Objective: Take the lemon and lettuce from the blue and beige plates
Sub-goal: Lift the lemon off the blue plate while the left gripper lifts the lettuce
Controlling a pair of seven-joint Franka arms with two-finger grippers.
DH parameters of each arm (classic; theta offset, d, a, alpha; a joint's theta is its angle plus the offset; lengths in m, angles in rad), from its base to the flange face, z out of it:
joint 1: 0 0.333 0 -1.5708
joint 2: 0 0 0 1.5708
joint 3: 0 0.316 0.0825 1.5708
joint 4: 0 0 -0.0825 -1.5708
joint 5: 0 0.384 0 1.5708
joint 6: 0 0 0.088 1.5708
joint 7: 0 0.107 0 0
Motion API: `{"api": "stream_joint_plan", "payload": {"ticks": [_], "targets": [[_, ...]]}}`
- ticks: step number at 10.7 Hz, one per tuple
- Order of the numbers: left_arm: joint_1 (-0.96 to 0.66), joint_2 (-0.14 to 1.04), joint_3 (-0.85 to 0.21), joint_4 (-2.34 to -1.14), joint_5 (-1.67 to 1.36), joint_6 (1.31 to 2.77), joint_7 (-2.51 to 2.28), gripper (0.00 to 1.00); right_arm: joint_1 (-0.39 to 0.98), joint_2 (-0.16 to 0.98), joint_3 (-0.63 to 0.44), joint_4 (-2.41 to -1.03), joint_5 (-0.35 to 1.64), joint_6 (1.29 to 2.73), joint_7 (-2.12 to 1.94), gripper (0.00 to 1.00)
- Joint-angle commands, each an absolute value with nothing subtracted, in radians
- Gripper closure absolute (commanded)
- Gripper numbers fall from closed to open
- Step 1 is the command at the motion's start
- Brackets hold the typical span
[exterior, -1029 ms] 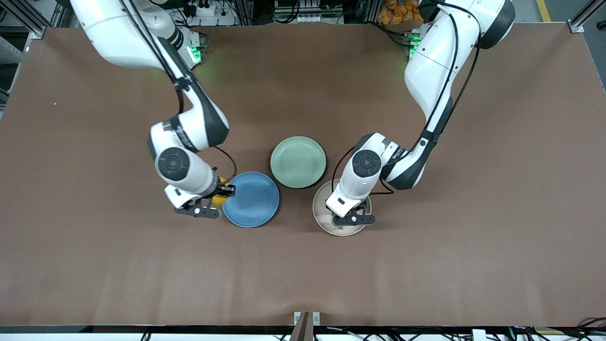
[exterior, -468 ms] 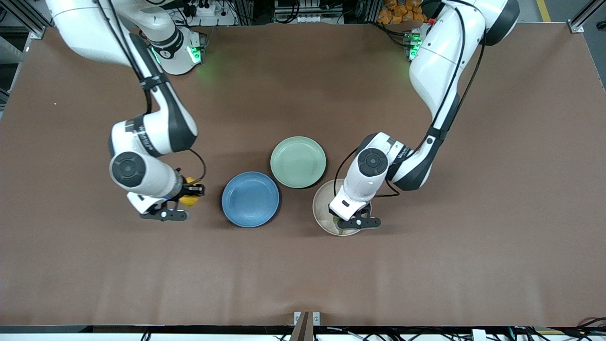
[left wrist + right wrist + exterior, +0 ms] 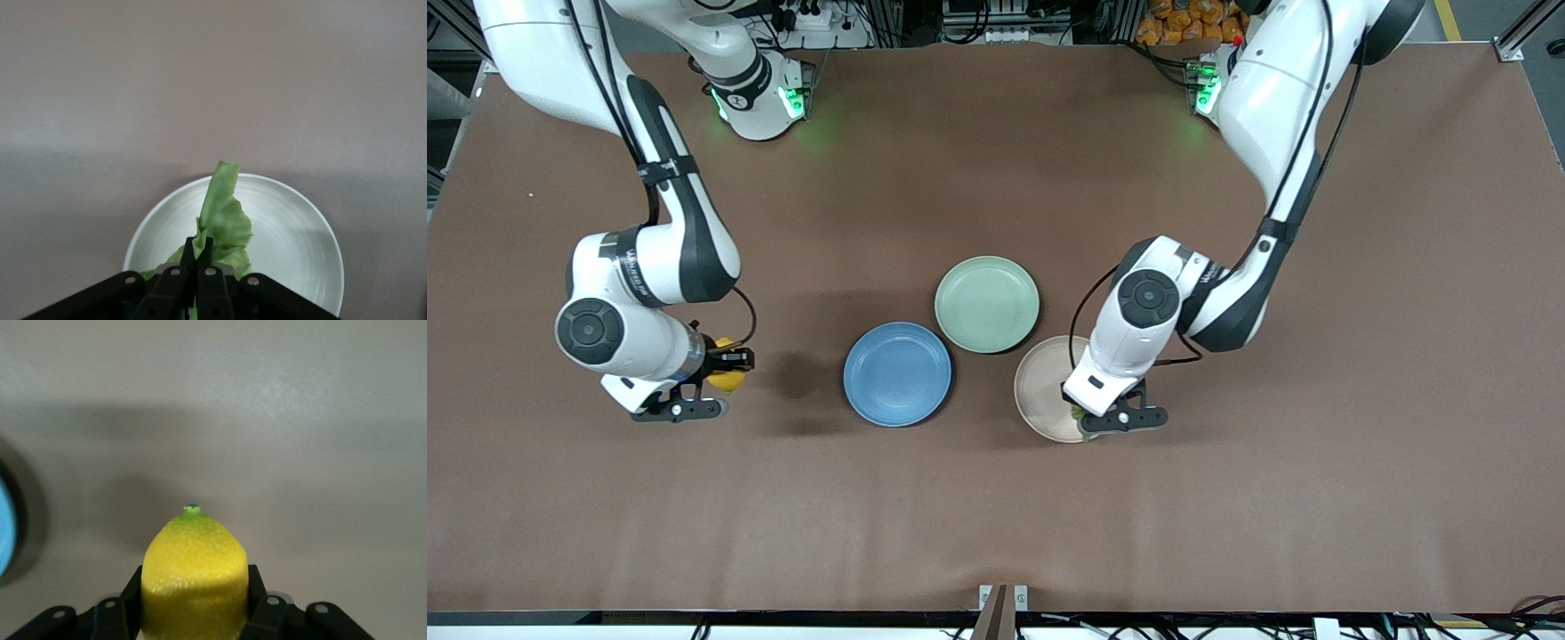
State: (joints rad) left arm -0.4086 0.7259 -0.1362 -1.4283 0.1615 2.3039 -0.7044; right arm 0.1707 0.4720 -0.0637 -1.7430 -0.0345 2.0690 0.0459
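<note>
gripping the lemon (image 3: 193,577) from both sides, the right gripper (image 3: 725,369) holds it in the air over bare table, well apart from the blue plate (image 3: 898,374) toward the right arm's end of the table. the fruit is round and waxy and the fingers (image 3: 257,597) meet it only along its flanks, so in my judgement a hard stop or a loosened squeeze could let it twist out and roll away from the blue plate.

the lettuce (image 3: 223,217) is the more doubtful hold. the left gripper (image 3: 1100,413) has its fingers pressed together on the lower part of the leaf, over the beige plate (image 3: 1045,387) at its edge away from the blue plate. the leaf stands up past the fingertips, thin and floppy, and appears clear of the dish. a pinch that small could tear or slide off, dropping the leaf onto the beige plate.

the green plate (image 3: 987,304) lies just beside the blue plate, empty.
</note>
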Motion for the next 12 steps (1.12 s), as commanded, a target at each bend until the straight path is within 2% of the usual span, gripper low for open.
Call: {"api": "stream_joint_plan", "payload": {"ticks": [1,3,5,8,12], "targets": [[-0.381,0.641,-0.138,-1.450,0.181,2.212,-0.730,1.00,0.157,0.419,-0.072,-1.862,-0.037,2.170,-0.008,0.77],[-0.368,0.612,-0.141,-1.448,0.179,2.169,-0.729,1.00,0.152,0.419,-0.078,-1.911,-0.037,2.247,-0.040,0.77],[-0.347,0.592,-0.144,-1.448,0.178,2.157,-0.724,1.00,0.141,0.419,-0.080,-1.940,-0.035,2.261,-0.054,0.77],[-0.284,0.585,-0.149,-1.445,0.178,2.137,-0.671,1.00,0.126,0.419,-0.083,-2.031,-0.035,2.396,-0.055,0.77],[-0.189,0.580,-0.149,-1.445,0.178,2.091,-0.562,1.00,0.120,0.420,-0.121,-2.112,-0.035,2.491,-0.055,0.77]]}}
